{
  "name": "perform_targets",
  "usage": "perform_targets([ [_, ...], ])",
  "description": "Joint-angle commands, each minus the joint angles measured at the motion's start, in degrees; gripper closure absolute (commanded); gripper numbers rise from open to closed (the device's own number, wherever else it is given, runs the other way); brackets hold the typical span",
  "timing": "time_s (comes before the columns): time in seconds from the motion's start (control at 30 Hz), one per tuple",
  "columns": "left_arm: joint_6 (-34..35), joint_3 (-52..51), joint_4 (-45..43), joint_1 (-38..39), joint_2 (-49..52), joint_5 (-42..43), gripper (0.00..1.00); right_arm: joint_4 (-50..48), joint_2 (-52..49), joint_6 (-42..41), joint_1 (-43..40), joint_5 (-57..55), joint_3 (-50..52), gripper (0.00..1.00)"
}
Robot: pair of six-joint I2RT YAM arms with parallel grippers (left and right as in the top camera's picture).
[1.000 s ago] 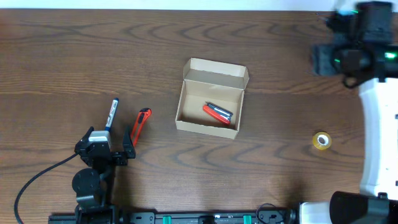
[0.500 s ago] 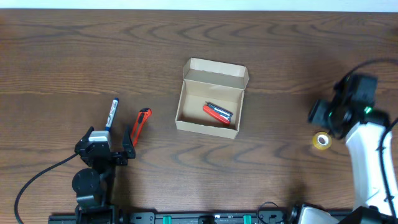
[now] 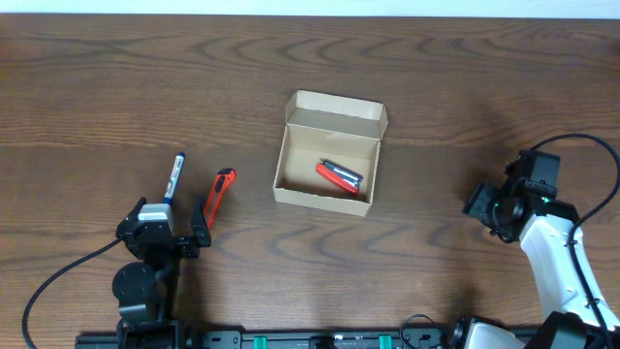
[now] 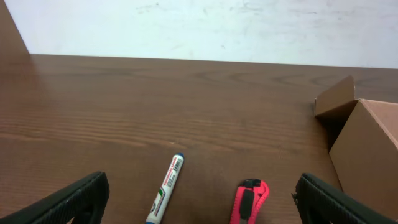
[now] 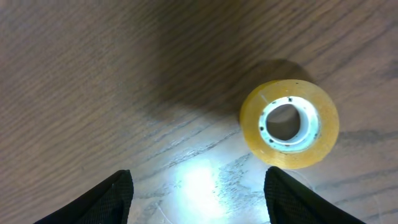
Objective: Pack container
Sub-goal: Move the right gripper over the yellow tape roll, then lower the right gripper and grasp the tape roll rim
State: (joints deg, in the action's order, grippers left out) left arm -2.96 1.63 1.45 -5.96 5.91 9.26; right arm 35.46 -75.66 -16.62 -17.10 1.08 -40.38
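The container [image 3: 329, 150] is a small tan cardboard box, open, in the middle of the table, with a red-and-black tool [image 3: 339, 176] lying inside. Its corner shows in the left wrist view [image 4: 367, 149]. A blue-capped marker [image 3: 173, 177] and a red utility knife [image 3: 218, 194] lie left of the box; both also show in the left wrist view, marker [image 4: 166, 196] and knife [image 4: 250, 202]. My left gripper [image 3: 165, 225] is open just in front of them, touching neither [image 4: 199, 211]. My right gripper [image 5: 199, 205] is open above a yellow tape roll [image 5: 290, 123], which lies flat beyond the fingertips.
In the overhead view my right arm [image 3: 542, 242] reaches in from the bottom right, and its gripper [image 3: 492, 208] hides the tape roll. The left arm's cable [image 3: 58, 281] trails to the lower left. The table's far edge meets a white wall [image 4: 199, 25].
My right arm has swung from the far right back corner toward the front and now sits low over the tape roll, covering it in the overhead view. The left arm and objects have not moved.
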Motion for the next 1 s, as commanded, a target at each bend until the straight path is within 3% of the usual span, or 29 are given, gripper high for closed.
perform_targets([
  [0.0,0.42,-1.25,1.36,-0.02,0.09,1.36,0.05,-0.09,-1.46,-1.77,-1.53,-0.72,-0.83,0.34],
  [0.3,0.42,-1.25,1.33,-0.02,0.09,2.86,0.05,-0.09,-8.0,0.66,-3.82,-0.61,-2.08,0.33],
  [0.97,0.42,-1.25,1.4,-0.02,0.09,2.82,0.05,0.74,-8.9,2.56,-3.82,-2.08,-6.54,0.33],
])
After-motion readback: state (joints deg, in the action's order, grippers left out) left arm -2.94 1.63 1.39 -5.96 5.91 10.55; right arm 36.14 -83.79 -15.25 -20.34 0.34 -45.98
